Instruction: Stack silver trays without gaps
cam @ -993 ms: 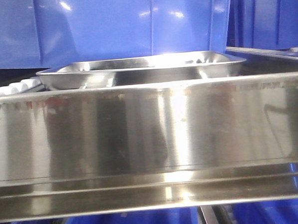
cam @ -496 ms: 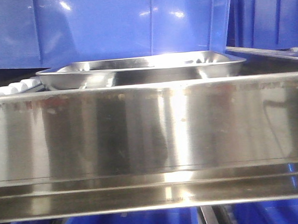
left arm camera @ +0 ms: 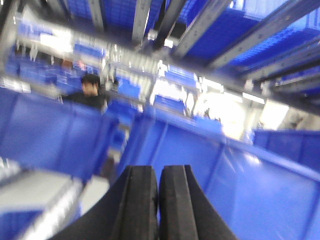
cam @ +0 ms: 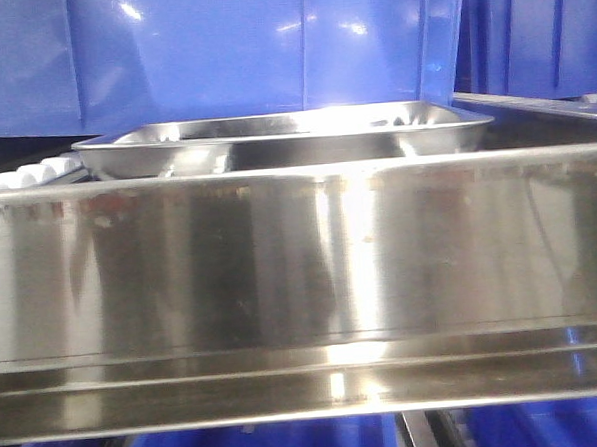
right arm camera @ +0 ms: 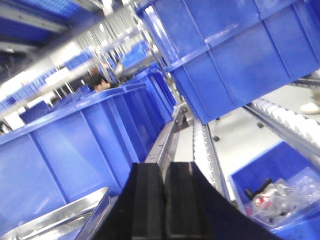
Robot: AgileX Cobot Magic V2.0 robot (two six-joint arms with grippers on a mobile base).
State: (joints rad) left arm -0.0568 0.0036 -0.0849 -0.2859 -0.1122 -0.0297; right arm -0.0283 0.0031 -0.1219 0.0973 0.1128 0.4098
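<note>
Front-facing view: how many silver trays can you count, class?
1. The silver tray sits behind the steel rail, before the blue bins. The rail hides its base, so others may lie underneath.

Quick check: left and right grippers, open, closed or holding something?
Left gripper: closed, fingers together, holding nothing.
Right gripper: closed, fingers together, holding nothing.

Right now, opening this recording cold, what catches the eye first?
A broad, mirror-bright steel rail fills the lower part of the front view. One silver tray sits just behind it, in front of blue bins. In the wrist views, the left gripper and the right gripper are both shut and hold nothing, with more blue bins around them.
</note>
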